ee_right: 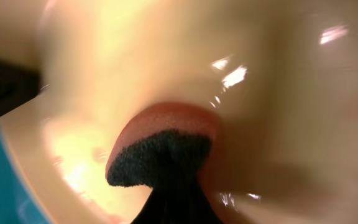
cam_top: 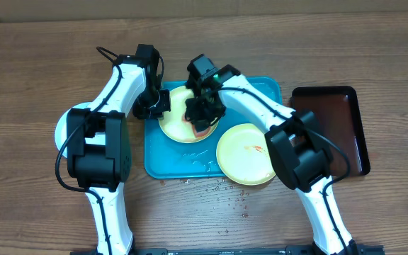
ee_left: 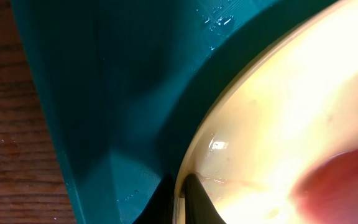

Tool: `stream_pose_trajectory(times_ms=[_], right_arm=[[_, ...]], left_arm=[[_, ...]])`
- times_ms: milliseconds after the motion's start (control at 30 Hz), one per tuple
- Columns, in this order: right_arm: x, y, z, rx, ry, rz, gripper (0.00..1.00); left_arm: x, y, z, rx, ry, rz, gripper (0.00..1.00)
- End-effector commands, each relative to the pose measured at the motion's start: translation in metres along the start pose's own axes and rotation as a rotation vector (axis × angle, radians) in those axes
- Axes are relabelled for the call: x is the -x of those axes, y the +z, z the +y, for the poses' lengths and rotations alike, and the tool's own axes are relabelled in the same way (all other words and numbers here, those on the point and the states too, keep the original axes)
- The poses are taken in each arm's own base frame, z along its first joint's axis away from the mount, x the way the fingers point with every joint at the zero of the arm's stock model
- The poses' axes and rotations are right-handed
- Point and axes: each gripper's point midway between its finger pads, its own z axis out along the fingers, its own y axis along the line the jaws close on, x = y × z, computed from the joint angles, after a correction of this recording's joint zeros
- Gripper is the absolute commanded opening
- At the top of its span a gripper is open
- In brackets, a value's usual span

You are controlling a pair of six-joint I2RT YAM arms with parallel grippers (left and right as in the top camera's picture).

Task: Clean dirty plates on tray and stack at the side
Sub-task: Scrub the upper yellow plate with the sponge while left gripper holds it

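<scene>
A pale yellow-green plate (cam_top: 176,122) lies at the back left of the teal tray (cam_top: 161,159). My left gripper (cam_top: 158,105) is shut on its left rim; the left wrist view shows the jaws (ee_left: 182,193) pinching the rim of the plate (ee_left: 278,112) over the tray (ee_left: 104,93). My right gripper (cam_top: 202,113) is shut on a red sponge with a dark scouring side (ee_right: 160,143) and presses it on the wet plate (ee_right: 166,50). A second yellow-green plate (cam_top: 245,154) with a red smear sits at the tray's front right. A pale blue-white plate (cam_top: 62,131) lies on the table, left of the left arm.
A dark brown-black tray (cam_top: 346,120) lies to the right of the teal tray. Water drops speckle the tray's front and the wooden table in front of it (cam_top: 218,185). The blurred sponge (ee_left: 347,186) shows at the left wrist view's lower right.
</scene>
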Motion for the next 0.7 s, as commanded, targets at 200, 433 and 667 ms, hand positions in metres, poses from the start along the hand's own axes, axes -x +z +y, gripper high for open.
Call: stream_pose_trajectory(times_ms=[200, 433, 667], right_arm=[[0.065, -0.020, -0.076, -0.241, 0.056, -0.230, 0.04], [0.033, 0.025, 0.018, 0.064, -0.064, -0.095, 0.04], [-0.006, 0.031, 0.031, 0.037, -0.062, 0.042, 0.04]], left_arm=[[-0.014, 0.035, 0.001, 0.035, 0.000, 0.069, 0.04], [-0.013, 0.035, 0.001, 0.035, 0.000, 0.069, 0.04], [-0.012, 0.035, 0.001, 0.033, 0.000, 0.064, 0.04]])
